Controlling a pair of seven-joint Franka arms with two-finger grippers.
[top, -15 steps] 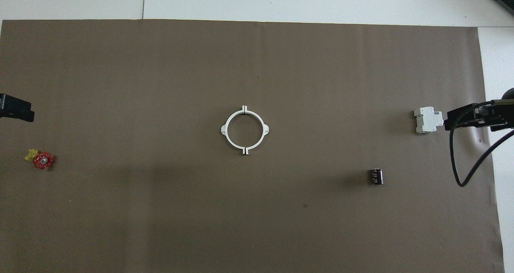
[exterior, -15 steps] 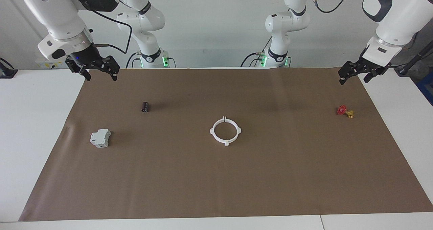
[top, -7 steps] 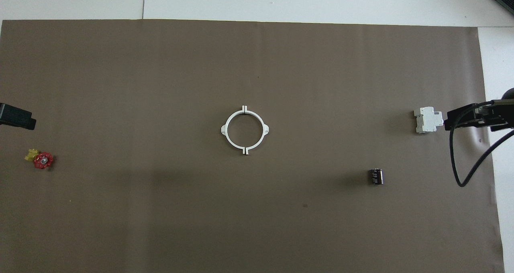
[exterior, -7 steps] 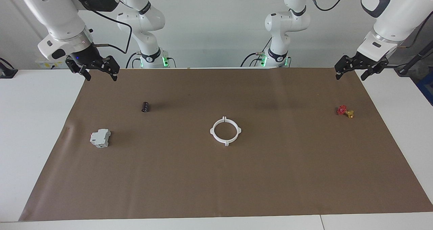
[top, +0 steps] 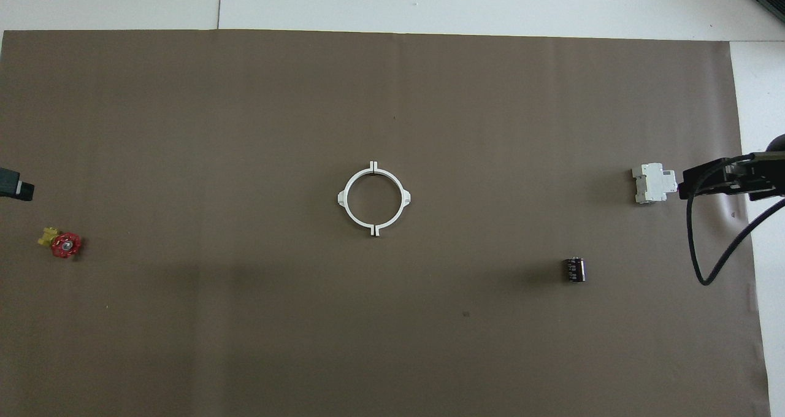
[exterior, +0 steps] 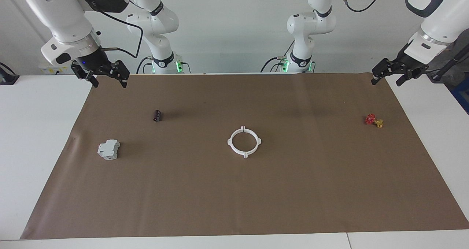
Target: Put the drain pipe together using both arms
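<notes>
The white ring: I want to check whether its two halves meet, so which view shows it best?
The overhead view: the white ring is seen square-on, round, with both seams and all tabs visible. The facing view shows the same ring slanted, flattened to an oval, its seams harder to read.

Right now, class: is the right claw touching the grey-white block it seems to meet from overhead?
Apart. In the facing view the right claw hangs high over the mat's edge, with bare mat between it and the grey-white block.

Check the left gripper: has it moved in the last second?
Yes. In the facing view the left gripper has shifted slightly at the same height, still near the brown mat's corner. The valve stayed put.
</notes>
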